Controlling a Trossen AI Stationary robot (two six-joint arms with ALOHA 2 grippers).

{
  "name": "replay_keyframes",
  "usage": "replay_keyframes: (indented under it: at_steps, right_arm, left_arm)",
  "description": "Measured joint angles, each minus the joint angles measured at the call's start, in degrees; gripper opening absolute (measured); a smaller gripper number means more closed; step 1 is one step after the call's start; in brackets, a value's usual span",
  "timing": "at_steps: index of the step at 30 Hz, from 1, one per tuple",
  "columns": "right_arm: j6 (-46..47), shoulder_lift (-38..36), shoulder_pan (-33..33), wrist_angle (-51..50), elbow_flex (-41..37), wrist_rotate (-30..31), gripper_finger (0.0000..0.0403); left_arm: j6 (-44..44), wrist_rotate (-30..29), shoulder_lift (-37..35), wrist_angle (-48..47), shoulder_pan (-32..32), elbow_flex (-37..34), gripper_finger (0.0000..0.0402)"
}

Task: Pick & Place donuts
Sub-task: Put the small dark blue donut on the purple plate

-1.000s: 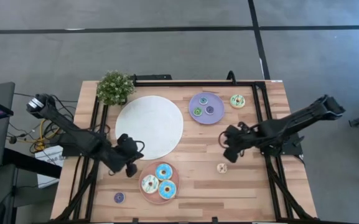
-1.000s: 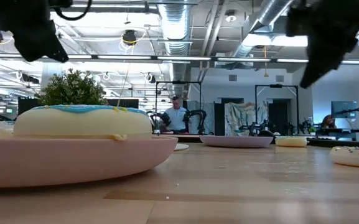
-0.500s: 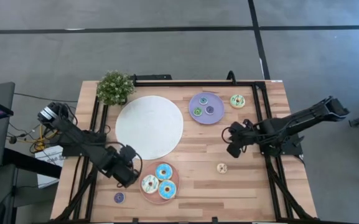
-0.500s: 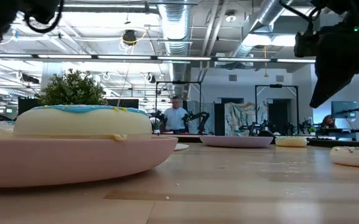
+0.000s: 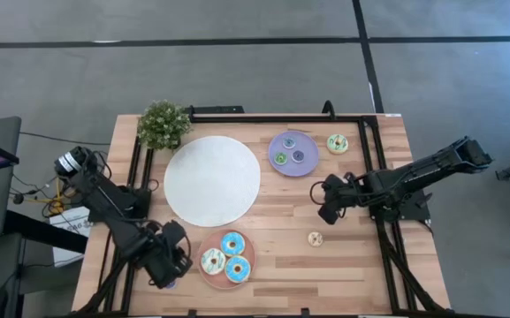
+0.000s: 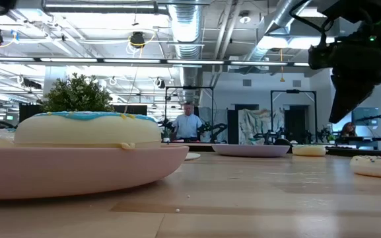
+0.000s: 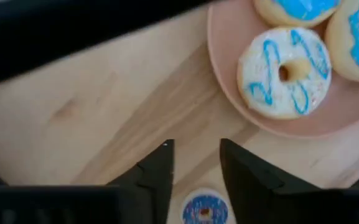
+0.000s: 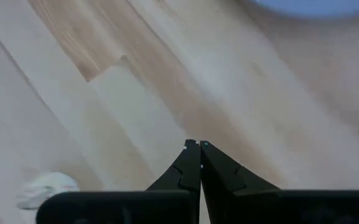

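My left gripper (image 5: 168,265) hovers near the table's near left corner, open. Its fingers (image 7: 160,168) stand on either side of a mini donut with blue-purple icing (image 7: 205,209) that lies flat on the wood. Just to the right, a pink plate (image 5: 248,256) carries a white donut with blue drizzle (image 7: 285,71) and two light blue ones (image 5: 232,243). My right gripper (image 5: 327,205) is shut above bare wood, with a beige mini donut (image 5: 315,238) lying nearer the near edge. A green-iced donut (image 5: 337,143) lies by the lilac plate (image 5: 306,166), which holds three mini donuts.
A large white plate (image 5: 212,180) lies in the table's middle, and a potted plant (image 5: 163,124) stands at the far left corner. Black frame rails run along the left, right and far edges. Bare wood lies between the white plate and my right gripper.
My left gripper has moved from beside the white plate toward the table's near left corner and now stands over the blue-purple mini donut. The right arm has stayed about where it was. No donut has moved.
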Motion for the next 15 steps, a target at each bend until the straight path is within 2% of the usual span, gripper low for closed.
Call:
replay_keyframes:
  at_steps: [5,9,15]
  right_arm:
    - [11.95,0.0,0.16,1.02,0.0,-1.95,0.0001]
    - [12.98,-0.11,1.06,1.58,0.0,-5.68,0.0001]
    - [18.48,-0.11,4.08,1.81,0.0,-6.39,0.0001]
  left_arm:
    - [-3.41,0.6,0.0,0.57,-3.9,-0.02,0.0187]
    - [-3.61,0.03,0.0,1.94,-6.57,-0.02,0.0229]
    - [-2.47,-1.46,0.0,4.18,-9.91,-0.24,0.0253]
